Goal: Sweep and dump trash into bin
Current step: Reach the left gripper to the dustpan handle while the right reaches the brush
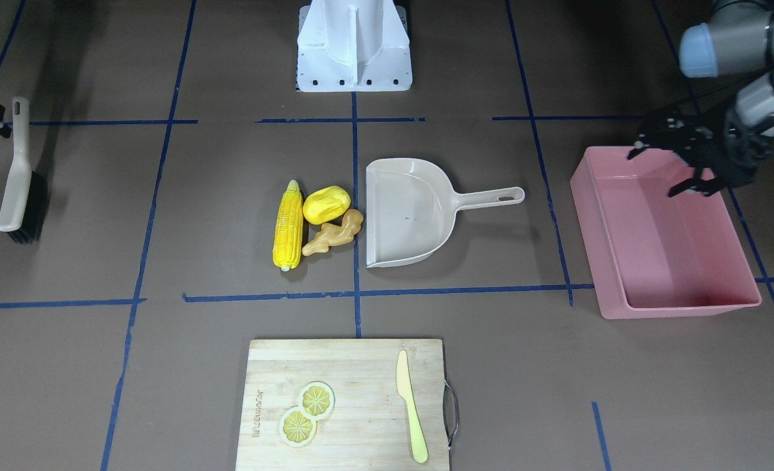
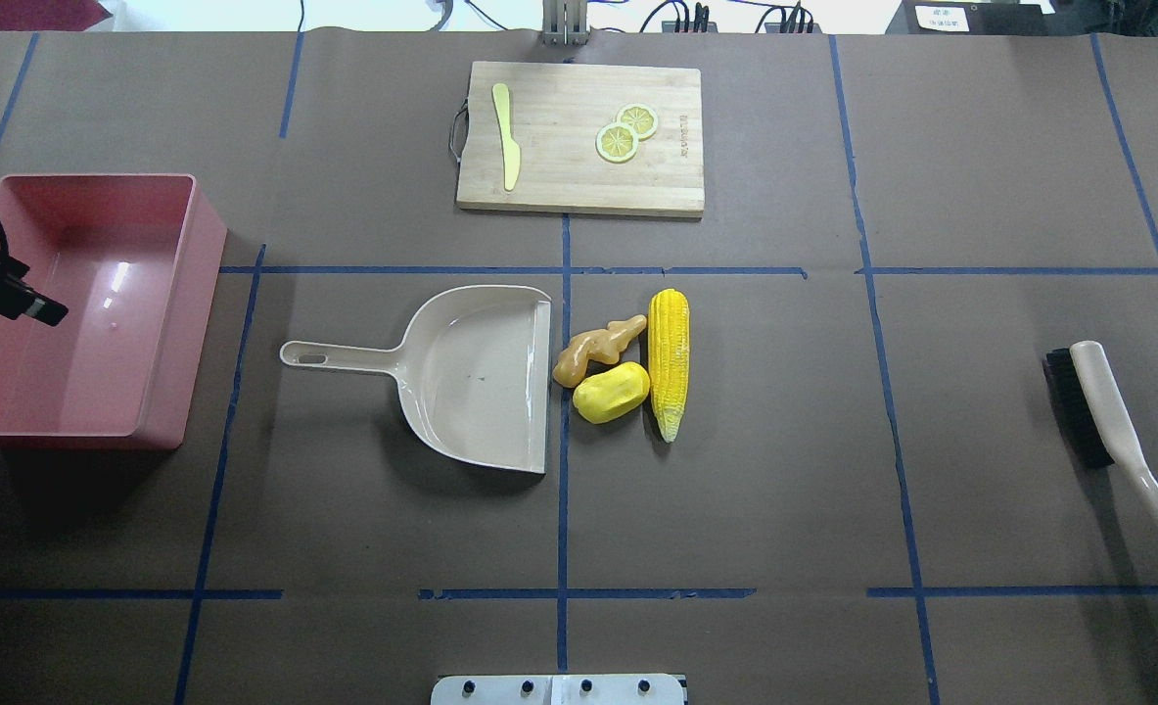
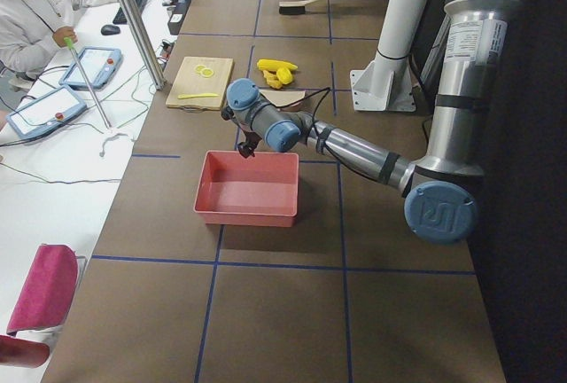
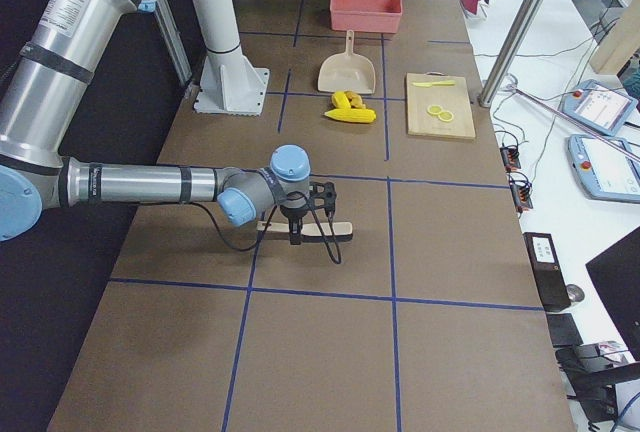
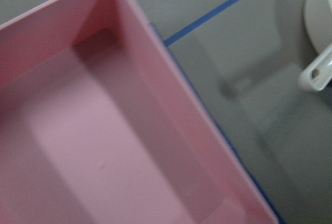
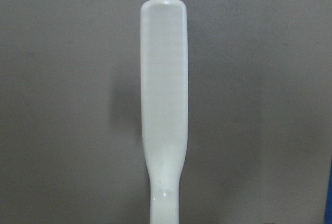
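Overhead exterior: the trash lies in a heap between the two claws, well apart from both.

The corn cob (image 2: 669, 362) is ribbed and bright yellow. The smooth yellow lump (image 2: 612, 392) and the knobbly tan ginger root (image 2: 598, 348) touch it, just beside the open edge of the dustpan (image 2: 481, 377). The left claw (image 1: 665, 171) hangs spread and empty over the pink bin (image 2: 202, 294), far from the dustpan handle. The right claw (image 4: 310, 222) sits over the handle of the brush (image 2: 1107, 421); it is open and not gripping. The likely trouble is that nothing holds the dustpan, so a sweep could shove it away. The rounded lump and the corn could also roll past its edge, or a loose grip could let the brush twist.
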Robot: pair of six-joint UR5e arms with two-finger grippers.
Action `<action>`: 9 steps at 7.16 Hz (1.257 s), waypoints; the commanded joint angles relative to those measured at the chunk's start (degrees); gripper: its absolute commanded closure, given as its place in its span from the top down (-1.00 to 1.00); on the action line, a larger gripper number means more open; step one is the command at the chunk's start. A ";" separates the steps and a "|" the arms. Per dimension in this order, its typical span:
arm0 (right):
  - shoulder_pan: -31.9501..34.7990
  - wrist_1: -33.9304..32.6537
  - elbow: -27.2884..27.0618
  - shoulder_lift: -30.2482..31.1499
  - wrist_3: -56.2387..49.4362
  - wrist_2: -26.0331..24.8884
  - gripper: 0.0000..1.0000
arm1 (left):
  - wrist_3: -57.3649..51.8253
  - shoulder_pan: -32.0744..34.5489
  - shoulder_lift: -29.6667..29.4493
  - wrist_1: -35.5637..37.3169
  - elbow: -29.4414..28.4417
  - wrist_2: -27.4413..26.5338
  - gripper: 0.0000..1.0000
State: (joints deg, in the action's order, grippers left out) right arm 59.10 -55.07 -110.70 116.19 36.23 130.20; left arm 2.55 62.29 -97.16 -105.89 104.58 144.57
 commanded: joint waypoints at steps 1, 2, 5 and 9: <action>-5.02 2.07 -0.04 0.54 8.79 -2.22 0.94 | -0.09 -2.70 -1.98 -0.10 -0.08 -0.16 0.99; -7.92 4.68 -0.04 0.44 13.64 -3.54 0.95 | -0.18 -4.36 -2.07 -0.02 -0.34 -0.34 0.99; -9.79 5.68 2.41 0.35 15.10 -4.08 0.89 | 0.09 -5.95 -3.47 -0.02 -0.08 -3.59 0.99; -10.58 5.68 3.82 -0.44 15.45 -4.08 -0.46 | -0.01 -7.36 -6.02 -0.19 0.97 -7.90 1.00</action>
State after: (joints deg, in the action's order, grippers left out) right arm 48.59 -49.40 -107.03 115.91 51.60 126.13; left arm 2.21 55.15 -102.72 -105.96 104.90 137.90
